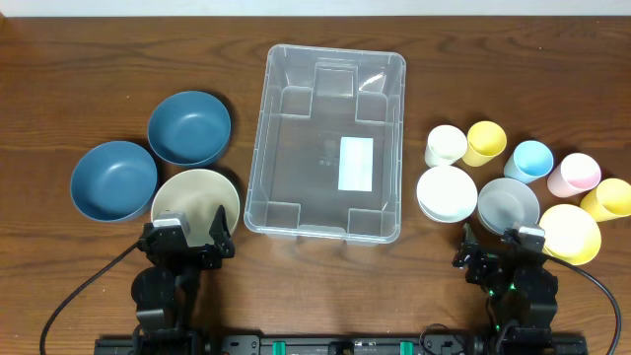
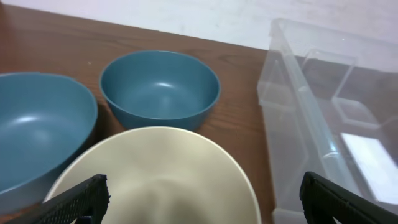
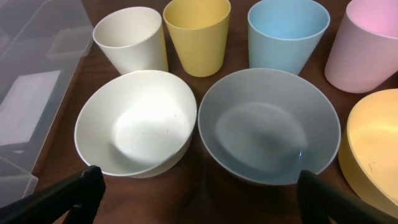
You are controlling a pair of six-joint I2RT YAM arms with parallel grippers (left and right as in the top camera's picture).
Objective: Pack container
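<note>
Black-fingered, the left pincer [image 1: 194, 232] stands wide apart at the near edge of the brown tabletop [image 1: 99, 59], over the near rim of a cream bowl [image 1: 197, 197]. The right pincer [image 1: 500, 247] is spread just as wide before a white bowl [image 1: 446, 192] and a grey bowl [image 1: 508, 202]; neither holds anything. The right wrist view shows a second white rim under the white bowl, as if two are nested. A yellow bowl [image 1: 572, 232] lies right of the grey one. Two blue bowls [image 1: 113, 180] sit beyond and left of the cream one, all three open side up. Between the two groups, mid-tabletop, rests the clear container [image 1: 306, 148], mouth up, its long axis running from near to far; only the overhead view shows it whole, while each wrist view catches one side wall. Inside it only the white label [image 1: 356, 163] on its base shows. Farthest on the right stand five cups [image 1: 532, 160]: cream, yellow, light blue, pink and yellow.
</note>
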